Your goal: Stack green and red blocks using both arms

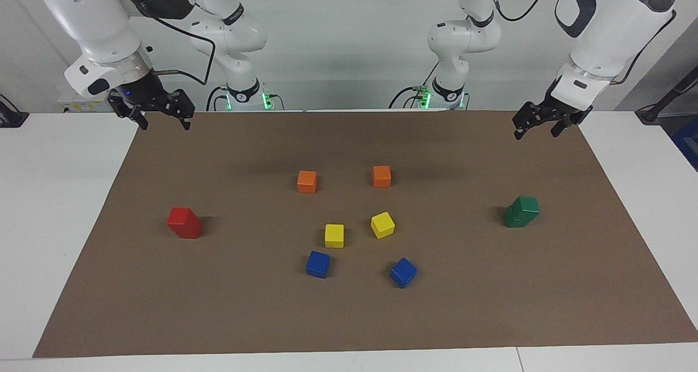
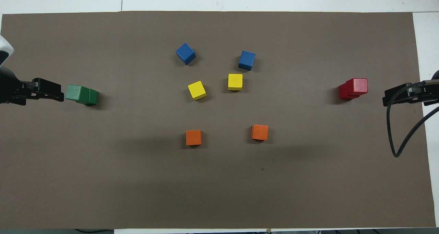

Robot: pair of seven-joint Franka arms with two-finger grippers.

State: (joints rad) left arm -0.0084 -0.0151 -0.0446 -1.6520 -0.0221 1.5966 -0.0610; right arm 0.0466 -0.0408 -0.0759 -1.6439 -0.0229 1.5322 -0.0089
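Two dark green blocks (image 1: 522, 211) stand stacked, the top one slightly offset, toward the left arm's end of the brown mat; they also show in the overhead view (image 2: 81, 94). Two red blocks (image 1: 184, 222) stand stacked toward the right arm's end, also seen in the overhead view (image 2: 353, 88). My left gripper (image 1: 535, 135) is open and empty, raised over the mat's edge, clear of the green stack; it also shows in the overhead view (image 2: 56, 92). My right gripper (image 1: 165, 125) is open and empty, raised clear of the red stack; it also shows in the overhead view (image 2: 387, 96).
In the mat's middle lie two orange cubes (image 1: 307, 181) (image 1: 381, 176), two yellow cubes (image 1: 334, 235) (image 1: 382, 225) and two blue cubes (image 1: 317, 264) (image 1: 403, 272), the blue ones farthest from the robots. The brown mat (image 1: 218, 317) covers most of the white table.
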